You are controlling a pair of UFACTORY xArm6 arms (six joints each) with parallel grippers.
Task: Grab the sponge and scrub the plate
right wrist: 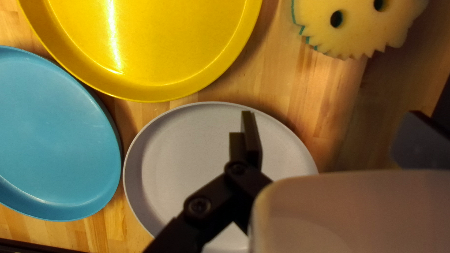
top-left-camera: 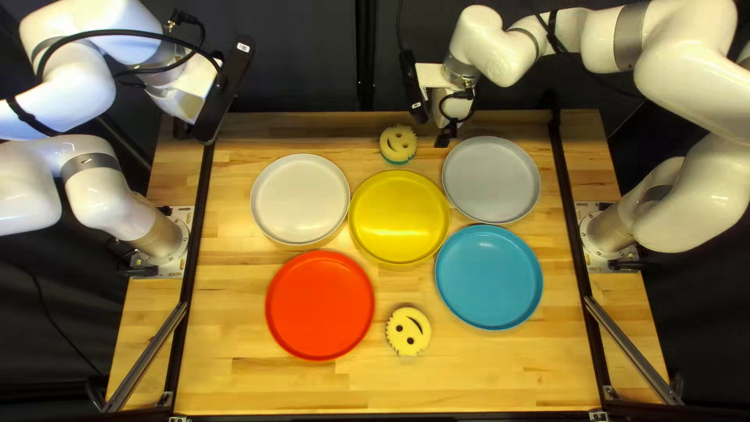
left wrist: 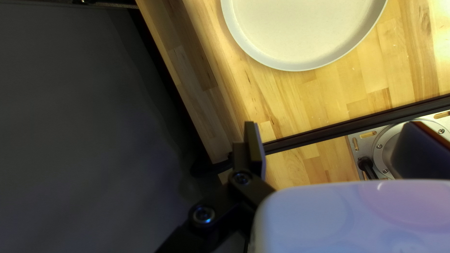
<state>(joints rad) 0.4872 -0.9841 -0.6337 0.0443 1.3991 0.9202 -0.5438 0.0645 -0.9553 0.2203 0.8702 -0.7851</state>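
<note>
Your right gripper [right wrist: 330, 126], fingers spread, is your nearer one: the far sponge [right wrist: 358, 30], roundish with no clear long axis, lies ahead, beside the yellow plate [right wrist: 154, 47]

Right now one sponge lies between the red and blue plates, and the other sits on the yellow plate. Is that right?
Not quite: the other sponge is not on the yellow plate but on the table, beyond that plate's far rim, as the top left view shows. The first sponge does lie between the red plate and blue plate.
</note>
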